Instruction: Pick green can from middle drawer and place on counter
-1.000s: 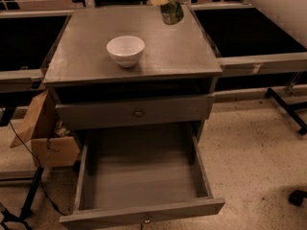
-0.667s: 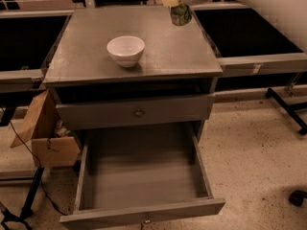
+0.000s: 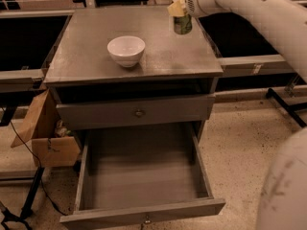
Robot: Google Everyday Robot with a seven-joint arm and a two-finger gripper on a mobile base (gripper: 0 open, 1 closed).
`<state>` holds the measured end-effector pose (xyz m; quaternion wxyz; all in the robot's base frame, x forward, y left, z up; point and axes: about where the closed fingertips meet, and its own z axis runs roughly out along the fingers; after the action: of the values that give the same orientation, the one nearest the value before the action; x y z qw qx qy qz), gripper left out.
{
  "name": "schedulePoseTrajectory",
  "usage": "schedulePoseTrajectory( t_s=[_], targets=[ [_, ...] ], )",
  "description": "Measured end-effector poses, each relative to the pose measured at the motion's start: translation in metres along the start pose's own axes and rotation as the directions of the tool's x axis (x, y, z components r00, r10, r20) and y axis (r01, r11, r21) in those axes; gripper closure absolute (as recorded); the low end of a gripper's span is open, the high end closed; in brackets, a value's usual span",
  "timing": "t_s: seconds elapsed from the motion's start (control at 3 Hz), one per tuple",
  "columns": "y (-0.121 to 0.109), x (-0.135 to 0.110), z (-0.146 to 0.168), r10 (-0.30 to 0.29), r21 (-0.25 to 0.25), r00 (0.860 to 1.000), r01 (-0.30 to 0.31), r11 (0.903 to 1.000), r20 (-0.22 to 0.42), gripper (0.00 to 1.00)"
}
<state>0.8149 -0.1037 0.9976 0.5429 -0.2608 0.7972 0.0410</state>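
Note:
My gripper (image 3: 179,11) is at the top of the camera view, over the back right part of the counter (image 3: 96,56). It is shut on the top of the green can (image 3: 183,25), which hangs upright just above or on the counter near its right edge; I cannot tell if it touches. The middle drawer (image 3: 144,176) is pulled wide open below, and its grey inside is bare.
A white bowl (image 3: 126,50) stands on the counter, left of the can. The top drawer (image 3: 136,112) is closed. A cardboard box (image 3: 48,138) stands at the cabinet's left side. Dark tables flank the cabinet. My white arm (image 3: 259,13) crosses the upper right.
My gripper has carried the green can to the right and down, closer to the counter's surface near its right edge. The bowl and drawers have not moved.

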Motion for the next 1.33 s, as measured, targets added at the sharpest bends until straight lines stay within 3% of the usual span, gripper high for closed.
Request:
schedulePoseTrajectory(
  t_s=[0.33, 0.67, 1.0, 1.33],
  targets=[
    [0.006, 0.017, 0.043, 0.03, -0.07, 0.999, -0.033, 0.997, -0.035, 1.0],
    [0.013, 0.036, 0.075, 0.058, -0.125, 0.992, -0.072, 0.9896, -0.109, 0.82],
    [0.016, 0.051, 0.09, 0.076, -0.16, 0.985, -0.102, 0.9819, -0.158, 0.58],
    [0.016, 0.05, 0.091, 0.079, -0.164, 0.983, -0.106, 0.9808, -0.164, 0.36]
  ],
)
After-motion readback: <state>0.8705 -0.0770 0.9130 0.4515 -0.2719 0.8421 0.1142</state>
